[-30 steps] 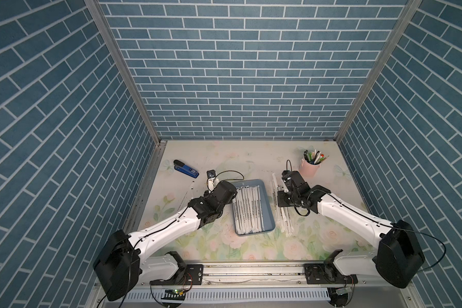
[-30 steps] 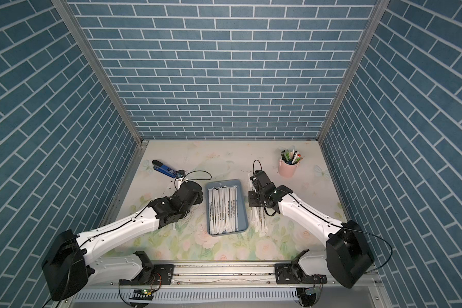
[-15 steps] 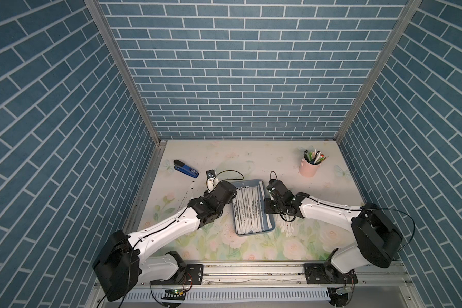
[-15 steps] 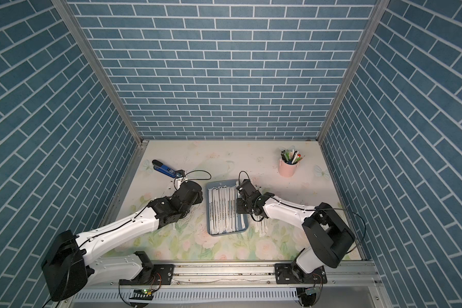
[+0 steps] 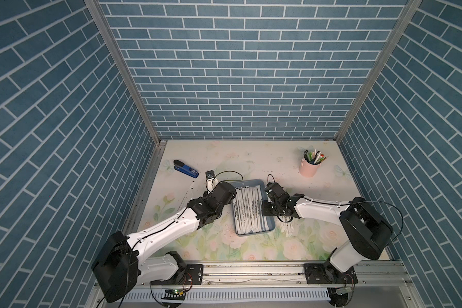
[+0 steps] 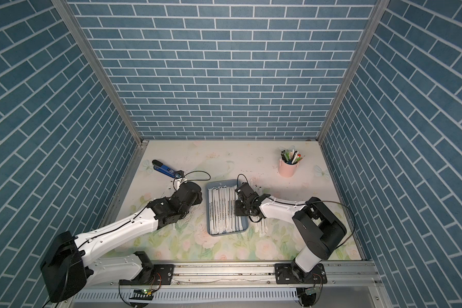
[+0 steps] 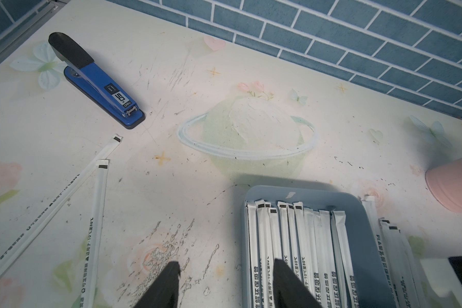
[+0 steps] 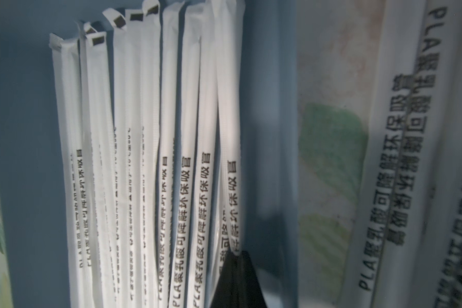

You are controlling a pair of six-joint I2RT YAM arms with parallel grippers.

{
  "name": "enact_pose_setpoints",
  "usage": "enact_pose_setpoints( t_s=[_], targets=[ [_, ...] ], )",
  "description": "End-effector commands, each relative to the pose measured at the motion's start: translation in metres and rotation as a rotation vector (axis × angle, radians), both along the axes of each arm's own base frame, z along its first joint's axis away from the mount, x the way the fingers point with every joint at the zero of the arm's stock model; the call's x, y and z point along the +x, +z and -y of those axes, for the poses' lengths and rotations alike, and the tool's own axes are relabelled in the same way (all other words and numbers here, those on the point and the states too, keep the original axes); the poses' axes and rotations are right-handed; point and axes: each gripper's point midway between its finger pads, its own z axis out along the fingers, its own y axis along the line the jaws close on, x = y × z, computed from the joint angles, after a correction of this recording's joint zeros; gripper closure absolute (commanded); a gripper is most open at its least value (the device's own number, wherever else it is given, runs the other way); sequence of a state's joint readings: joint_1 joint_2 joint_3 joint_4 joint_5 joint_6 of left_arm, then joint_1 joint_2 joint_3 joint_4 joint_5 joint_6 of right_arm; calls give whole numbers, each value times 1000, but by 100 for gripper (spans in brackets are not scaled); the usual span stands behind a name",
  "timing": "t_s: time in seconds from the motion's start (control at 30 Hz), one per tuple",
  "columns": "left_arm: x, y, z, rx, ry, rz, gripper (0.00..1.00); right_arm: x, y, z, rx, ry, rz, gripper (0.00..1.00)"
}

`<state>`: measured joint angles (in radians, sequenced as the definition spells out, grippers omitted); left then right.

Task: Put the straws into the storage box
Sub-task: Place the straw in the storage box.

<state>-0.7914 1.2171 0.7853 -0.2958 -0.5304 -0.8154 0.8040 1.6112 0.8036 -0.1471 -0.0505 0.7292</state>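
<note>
Right wrist, end effector (image 8: 235, 277) pinching straw (image 8: 231, 192), over storage box (image 8: 267, 133)

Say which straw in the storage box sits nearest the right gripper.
The wrapped straw along the storage box wall: it alone slants across neighbours and ends in the shut right gripper.

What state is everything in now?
storage box: on table, partly filled with straws
left gripper: open, empty
right gripper: shut on one straw over the box
two straws: loose on table, outside box
straw pile: on table, outside box
stapler: closed, lying flat
pink cup: upright, holding pens
</note>
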Motion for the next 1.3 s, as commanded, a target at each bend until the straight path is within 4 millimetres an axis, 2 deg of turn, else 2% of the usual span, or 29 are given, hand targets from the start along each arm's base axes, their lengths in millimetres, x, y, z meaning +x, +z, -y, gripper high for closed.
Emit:
enact_pose_setpoints(
  t_s=[0.0, 0.17, 0.87, 1.07, 1.27],
  targets=[
    [-4, -5, -7, 18, 10, -11, 41, 1, -5, 0, -2, -15, -12, 98],
    [-4, -4, -8, 21, 13, -8, 41, 2, -4, 2, -24, -6, -2, 90],
    [-4, -6, -7, 18, 10, -12, 41, 12, 16, 2, -82, 36, 59, 82],
    [-6, -5, -12, 23, 20, -5, 41, 12, 11, 4, -101, 37, 50, 77],
    [-7, -4, -13, 21, 19, -3, 41, 16, 16, 2, -132, 46, 74, 70]
  ],
)
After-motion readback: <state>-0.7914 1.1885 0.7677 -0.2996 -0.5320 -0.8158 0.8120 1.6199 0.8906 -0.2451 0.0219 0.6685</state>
